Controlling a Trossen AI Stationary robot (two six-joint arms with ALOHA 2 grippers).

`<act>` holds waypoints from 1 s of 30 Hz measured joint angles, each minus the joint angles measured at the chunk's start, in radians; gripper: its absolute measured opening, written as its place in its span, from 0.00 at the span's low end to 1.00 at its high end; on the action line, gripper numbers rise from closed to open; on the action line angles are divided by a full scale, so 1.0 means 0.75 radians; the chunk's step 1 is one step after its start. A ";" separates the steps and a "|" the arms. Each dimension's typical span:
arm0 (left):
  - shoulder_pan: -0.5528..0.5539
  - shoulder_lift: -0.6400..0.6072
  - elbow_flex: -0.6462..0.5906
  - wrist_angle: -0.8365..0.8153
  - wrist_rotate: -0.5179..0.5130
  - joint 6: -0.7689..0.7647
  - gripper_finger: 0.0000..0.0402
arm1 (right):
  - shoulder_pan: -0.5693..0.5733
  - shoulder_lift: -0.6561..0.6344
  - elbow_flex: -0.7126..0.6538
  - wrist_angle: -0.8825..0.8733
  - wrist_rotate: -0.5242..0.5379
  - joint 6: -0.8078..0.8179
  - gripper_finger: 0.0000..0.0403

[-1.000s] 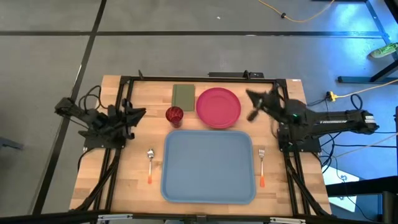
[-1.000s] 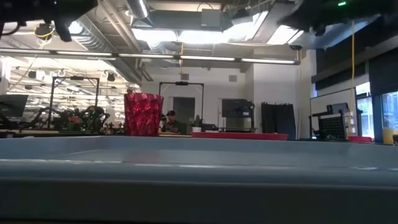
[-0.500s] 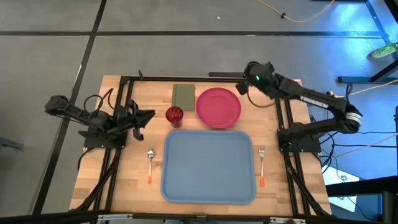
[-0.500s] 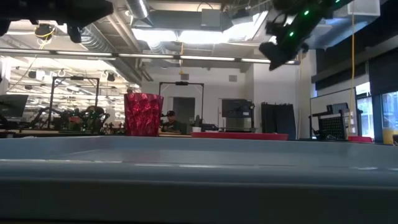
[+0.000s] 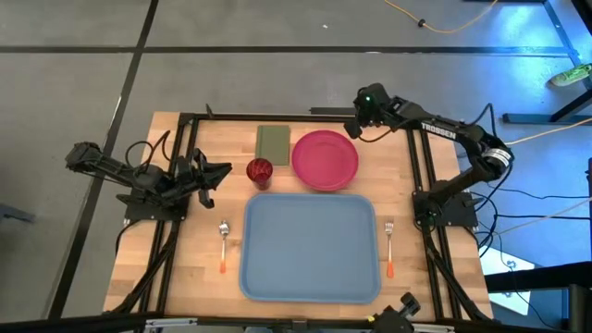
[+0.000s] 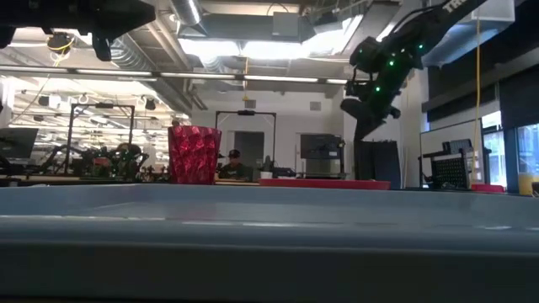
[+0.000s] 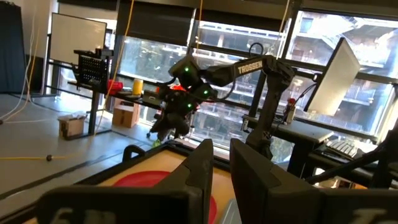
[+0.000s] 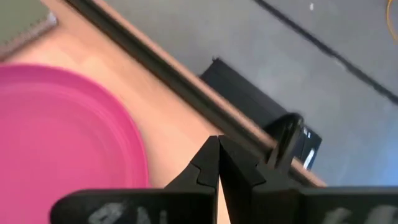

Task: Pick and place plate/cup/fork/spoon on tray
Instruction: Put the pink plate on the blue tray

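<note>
The pink-red plate (image 5: pixel 325 159) lies flat at the far middle of the table, with the dark red cup (image 5: pixel 259 170) upright to its left. The light-blue tray (image 5: pixel 310 247) lies in front of them. The spoon (image 5: pixel 223 245) lies left of the tray and the fork (image 5: pixel 388 245) right of it. My right gripper (image 5: pixel 354 128) is shut and empty; it hangs above the table by the plate's far right rim (image 8: pixel 124 124), fingers pointing down. My left gripper (image 5: pixel 225 170) waits left of the cup with only a narrow gap between its fingers (image 7: pixel 202 168).
An olive-green pad (image 5: pixel 273 142) lies behind the cup, left of the plate. Black frame rails (image 5: pixel 296 116) run along the table's far edge and down both sides. Bare wood shows between the tray and the fork and between the tray and the spoon.
My right arm has swung from the table's right side out toward the far edge and stretched toward the plate; its gripper has come down near the plate's far right rim. My left gripper has moved a little toward the cup. No object has moved.
</note>
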 joint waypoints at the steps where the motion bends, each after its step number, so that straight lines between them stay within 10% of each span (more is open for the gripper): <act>1: 0.000 0.000 0.000 0.000 0.000 0.000 0.12 | 0.000 0.008 0.000 -0.025 -0.001 0.036 0.03; 30: 0.000 0.000 0.000 -0.001 -0.001 0.149 0.12 | 0.064 0.264 -0.001 -0.067 -0.174 0.238 0.04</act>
